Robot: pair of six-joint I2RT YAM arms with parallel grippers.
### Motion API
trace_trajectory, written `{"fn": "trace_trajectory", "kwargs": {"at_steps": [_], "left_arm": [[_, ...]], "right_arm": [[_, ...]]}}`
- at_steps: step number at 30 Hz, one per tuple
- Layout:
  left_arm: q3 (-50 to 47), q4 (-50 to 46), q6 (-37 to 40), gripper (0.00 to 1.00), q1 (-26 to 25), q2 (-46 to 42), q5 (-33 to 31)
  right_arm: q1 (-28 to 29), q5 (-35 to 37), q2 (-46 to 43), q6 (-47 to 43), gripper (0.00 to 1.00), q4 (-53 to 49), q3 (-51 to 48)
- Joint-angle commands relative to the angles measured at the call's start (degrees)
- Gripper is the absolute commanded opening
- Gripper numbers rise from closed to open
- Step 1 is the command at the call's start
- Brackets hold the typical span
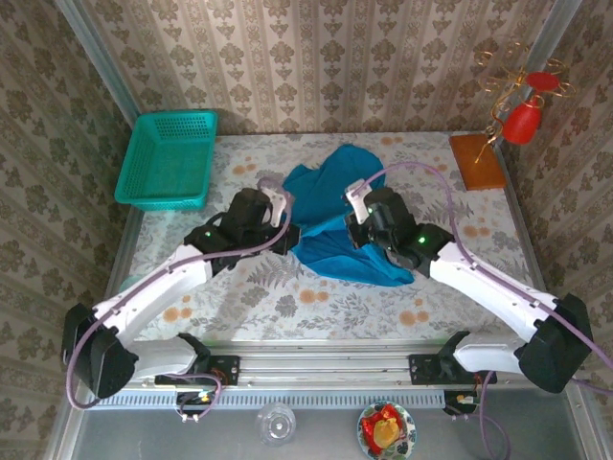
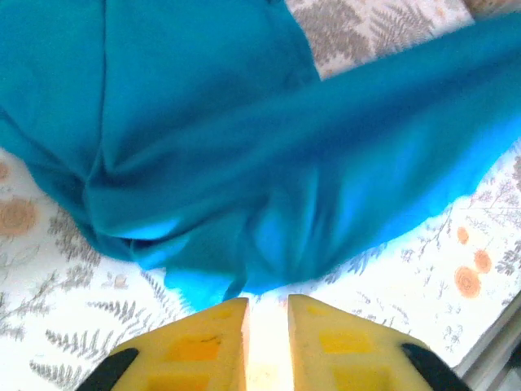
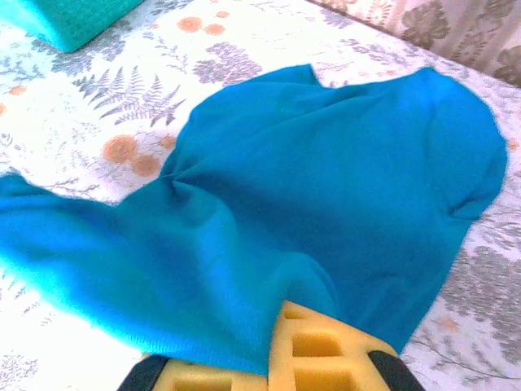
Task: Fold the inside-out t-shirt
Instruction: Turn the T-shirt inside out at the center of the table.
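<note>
The inside-out t-shirt (image 1: 326,206) lies crumpled in a teal-blue heap on the flowered tablecloth, mid-table, between my two grippers. My left gripper (image 1: 290,238) sits at its left edge. In the left wrist view its yellow fingers (image 2: 203,342) stand a narrow gap apart with nothing between them, the cloth (image 2: 244,163) just ahead of the tips. My right gripper (image 1: 352,233) is at the shirt's right side. In the right wrist view it (image 3: 274,327) is shut on a fold of the shirt (image 3: 326,179), which drapes over the left finger and hides it.
A turquoise mesh basket (image 1: 168,158) stands at the back left, its corner also in the right wrist view (image 3: 73,16). A wooden base (image 1: 476,158) with red ornaments (image 1: 525,120) stands at the back right. A glass (image 1: 276,422) and a plate (image 1: 386,428) sit below the table's near edge.
</note>
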Motion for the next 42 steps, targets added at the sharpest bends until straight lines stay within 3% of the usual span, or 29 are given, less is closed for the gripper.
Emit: {"fn": "trace_trajectory", "kwargs": {"at_steps": [1,6,10,17,26,28,33,35,39,42], "left_arm": [[-1.32,0.42,6.91,0.34,0.04,-3.80,0.05],[-0.49,3.18,13.34,0.54,-1.54,-6.05,-1.84],[1.55,6.06,18.37,0.63,-3.85,-3.93,0.29],[8.19,6.93,23.20,0.69,-8.51,4.57,1.92],[11.12,13.48,18.92,0.73,-9.88,12.85,2.13],[11.73,13.33,18.54,0.68,-9.90,14.15,-0.13],[14.52,9.63,18.20,0.25,-9.14,16.86,-4.17],[14.86,8.68,18.22,0.14,-8.45,17.23,-4.02],[14.79,8.35,18.50,0.00,-7.13,15.98,-2.35],[15.39,8.48,16.89,0.00,-4.89,15.57,2.76]], "right_arm": [[-0.25,-2.93,0.63,-3.36,0.00,-8.12,3.69],[-0.26,-6.62,0.86,-0.43,0.00,-8.97,6.95],[-0.26,-7.74,0.94,2.25,0.00,-9.49,9.06],[-0.93,-6.38,1.48,6.29,0.00,-10.88,13.26],[-1.57,-7.66,1.97,9.54,0.00,-10.24,14.48],[-1.57,-7.25,1.76,9.64,0.00,-10.58,14.35],[-2.68,-4.11,0.78,9.89,0.00,-10.88,13.11],[-3.40,-2.56,0.05,9.97,0.00,-10.88,12.02],[-5.31,2.78,-1.30,9.89,0.02,-12.08,8.84],[-8.34,4.79,-1.30,10.99,0.15,-9.49,3.66]]}}
